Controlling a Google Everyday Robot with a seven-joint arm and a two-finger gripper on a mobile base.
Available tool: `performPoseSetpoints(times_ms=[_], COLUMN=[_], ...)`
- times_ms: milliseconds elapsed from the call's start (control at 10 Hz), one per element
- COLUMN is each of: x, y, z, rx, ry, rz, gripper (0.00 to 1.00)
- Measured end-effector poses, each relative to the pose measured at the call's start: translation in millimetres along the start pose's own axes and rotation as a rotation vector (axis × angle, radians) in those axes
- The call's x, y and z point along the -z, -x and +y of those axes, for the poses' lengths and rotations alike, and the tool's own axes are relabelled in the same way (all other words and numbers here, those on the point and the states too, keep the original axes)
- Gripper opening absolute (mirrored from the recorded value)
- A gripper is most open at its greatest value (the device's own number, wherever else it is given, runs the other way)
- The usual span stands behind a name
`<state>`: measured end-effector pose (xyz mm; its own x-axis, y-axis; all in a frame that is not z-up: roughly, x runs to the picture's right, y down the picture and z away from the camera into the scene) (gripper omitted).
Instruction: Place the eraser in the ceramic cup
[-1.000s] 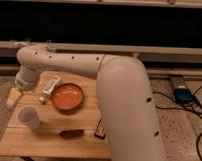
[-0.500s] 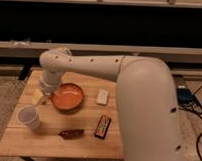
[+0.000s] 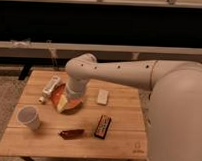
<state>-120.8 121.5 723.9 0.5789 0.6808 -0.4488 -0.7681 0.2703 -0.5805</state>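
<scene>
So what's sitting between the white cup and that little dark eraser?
In the camera view, a reddish-brown elongated object lies between the ceramic cup and the eraser; the gripper is farther back, over the orange bowl.

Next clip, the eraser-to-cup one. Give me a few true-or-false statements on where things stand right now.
1. The eraser is inside the ceramic cup. False: it lies on the table, well to the right of the cup.
2. The gripper is over the orange bowl. True.
3. The ceramic cup stands upright near the table's front left. True.
4. The flat white block lies left of the orange bowl. False: it lies to the bowl's right.
</scene>
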Motion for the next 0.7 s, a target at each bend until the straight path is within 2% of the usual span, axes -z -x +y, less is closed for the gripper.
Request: performPoseSetpoints(times_ms=[100, 300, 500, 600, 700], x=[1.2, 0.1, -5.4, -10.9, -16.5], y=[-17.5, -68.2, -112.5, -142.9, -158.5], z=[-11.8, -40.1, -61.2, -77.4, -86.2], rx=[-0.039, -0.145, -0.238, -0.308, -0.350], ry=[-0.013, -0.037, -0.054, -0.068, -0.077], rz=[0.011, 0.047, 0.085, 0.107, 0.118], gripper=[0.80, 0.80, 0.80, 0.80, 0.80])
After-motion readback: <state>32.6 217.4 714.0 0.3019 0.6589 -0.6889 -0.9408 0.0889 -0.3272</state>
